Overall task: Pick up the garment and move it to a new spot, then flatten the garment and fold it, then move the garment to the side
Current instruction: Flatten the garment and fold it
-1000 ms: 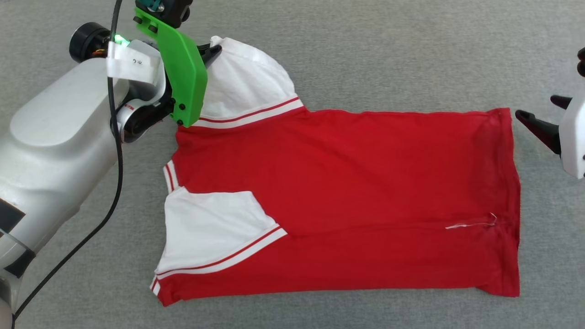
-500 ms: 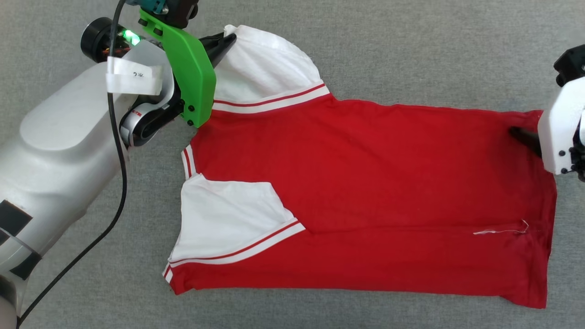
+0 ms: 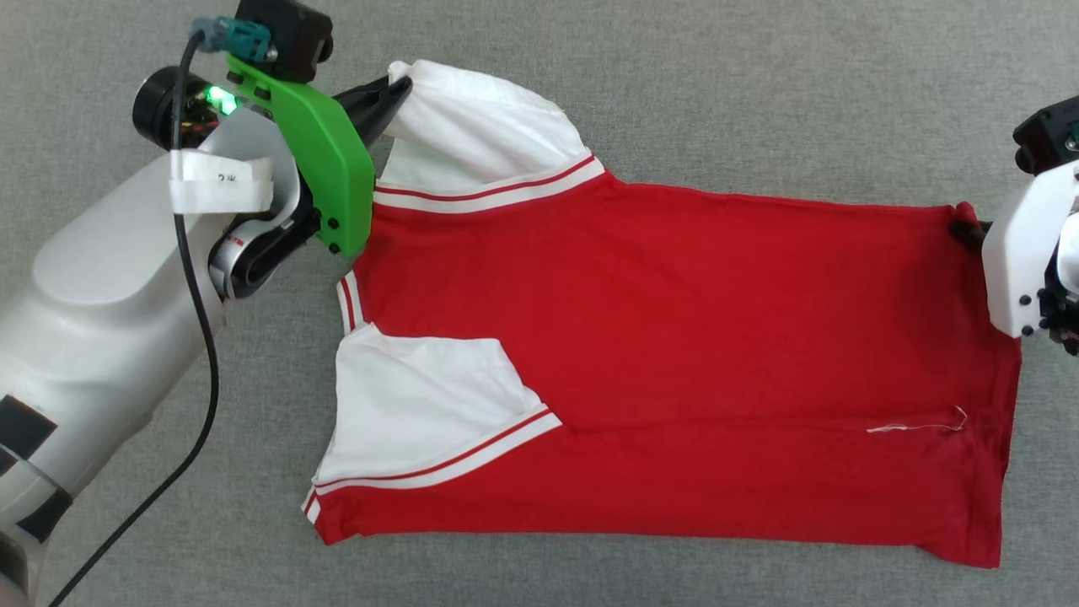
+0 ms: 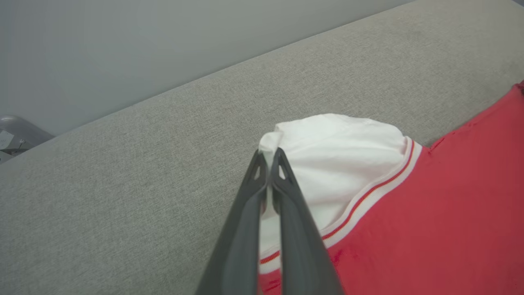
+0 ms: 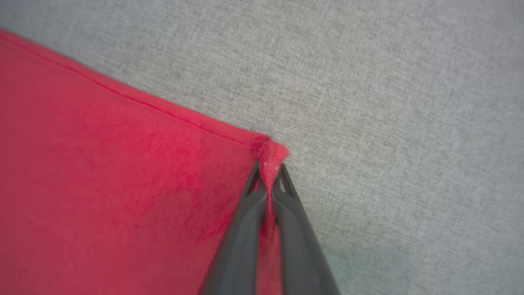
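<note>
At the upper left of the head view, my left gripper (image 3: 394,86) is clamped onto the garment (image 3: 674,337), pinching the outer edge of its upper white sleeve (image 3: 485,126). Through the left wrist camera the two dark fingers (image 4: 292,229) are nearly pressed together with a sliver of white cloth between the tips, and the sleeve bunches into a soft mound just beyond them. At the right edge of the head view, my right gripper (image 3: 961,229) has the upper right corner of the red body. Most of it hides behind its white housing (image 3: 1016,253), but the right wrist camera shows the fingertips closed tight on a small fold of the red hem corner (image 5: 275,152). Between the two grips the shirt lies spread across the middle of the frame on the grey fabric surface (image 3: 716,84) — collar end to the left, hem to the right, plain red side up. The striped trim (image 3: 489,190) runs diagonally below the held sleeve. The lower white sleeve (image 3: 421,405) is folded inward over the red body at the lower left. A loose white thread (image 3: 915,427) lies on the cloth near the lower right. Beside the left gripper I can see the green bracket (image 3: 324,160) on the wrist, and a black cable (image 3: 198,337) trails down the pale forearm (image 3: 93,312). In the left wrist view a plain grey wall (image 4: 123,49) rises past the surface's far edge.
</note>
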Robot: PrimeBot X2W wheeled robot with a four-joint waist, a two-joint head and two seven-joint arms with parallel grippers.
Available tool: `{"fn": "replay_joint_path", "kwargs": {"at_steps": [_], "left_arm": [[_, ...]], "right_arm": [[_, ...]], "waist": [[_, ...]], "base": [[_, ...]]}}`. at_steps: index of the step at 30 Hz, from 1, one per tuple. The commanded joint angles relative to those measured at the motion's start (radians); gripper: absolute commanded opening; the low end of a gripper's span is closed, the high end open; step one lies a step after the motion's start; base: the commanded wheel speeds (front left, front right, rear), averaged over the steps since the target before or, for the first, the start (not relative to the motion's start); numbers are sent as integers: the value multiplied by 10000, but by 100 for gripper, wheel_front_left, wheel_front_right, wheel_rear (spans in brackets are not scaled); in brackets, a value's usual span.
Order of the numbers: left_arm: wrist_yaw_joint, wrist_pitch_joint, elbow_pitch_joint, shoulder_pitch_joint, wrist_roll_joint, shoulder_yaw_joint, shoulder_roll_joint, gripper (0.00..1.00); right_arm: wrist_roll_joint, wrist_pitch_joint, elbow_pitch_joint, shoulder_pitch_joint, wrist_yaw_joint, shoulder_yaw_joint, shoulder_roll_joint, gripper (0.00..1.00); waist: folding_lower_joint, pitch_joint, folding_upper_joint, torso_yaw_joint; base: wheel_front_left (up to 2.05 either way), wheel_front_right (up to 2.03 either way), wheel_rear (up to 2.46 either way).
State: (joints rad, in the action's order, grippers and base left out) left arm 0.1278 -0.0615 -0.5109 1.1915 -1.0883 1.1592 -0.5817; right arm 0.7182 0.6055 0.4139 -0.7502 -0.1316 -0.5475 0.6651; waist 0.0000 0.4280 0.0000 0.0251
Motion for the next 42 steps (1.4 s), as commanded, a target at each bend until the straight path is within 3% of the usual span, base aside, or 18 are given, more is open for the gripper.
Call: {"fn": "replay_joint_path", "kwargs": {"at_steps": [1,9,15,23,31,42], "left_arm": [[-3,149,-23,-306,-14,-25,-71,0],[-199,841,219,-1585,-188,95,-309,0],[-640,1317,873,-2803,-315,239,-736,0],[-1435,1749,2171,-4600,-693,454,-1290,0],[-1963,2046,2763,-6199,-1137,677,-1419,0],[-2024,2187,2196,-6981,-1312,817,-1050,0]], "right_arm": [[56,-292,7,267,9,-50,55,0],[100,-2056,-946,1195,9,-5,317,0],[49,-2736,-1642,2503,9,258,487,0],[-82,-3167,-2380,4533,9,1041,502,0],[-238,-3289,-2874,6376,9,1771,212,0],[-137,-3173,-2617,7564,9,2117,-442,0]], "waist": [[0,-368,0,-55],[0,-1516,0,-133],[0,-2181,0,-143],[0,-2780,0,-40],[0,-3064,0,15],[0,-2885,0,38]], "base": [[0,0,0],[0,0,0],[0,0,0],[0,0,0],[0,0,0],[0,0,0]]}}
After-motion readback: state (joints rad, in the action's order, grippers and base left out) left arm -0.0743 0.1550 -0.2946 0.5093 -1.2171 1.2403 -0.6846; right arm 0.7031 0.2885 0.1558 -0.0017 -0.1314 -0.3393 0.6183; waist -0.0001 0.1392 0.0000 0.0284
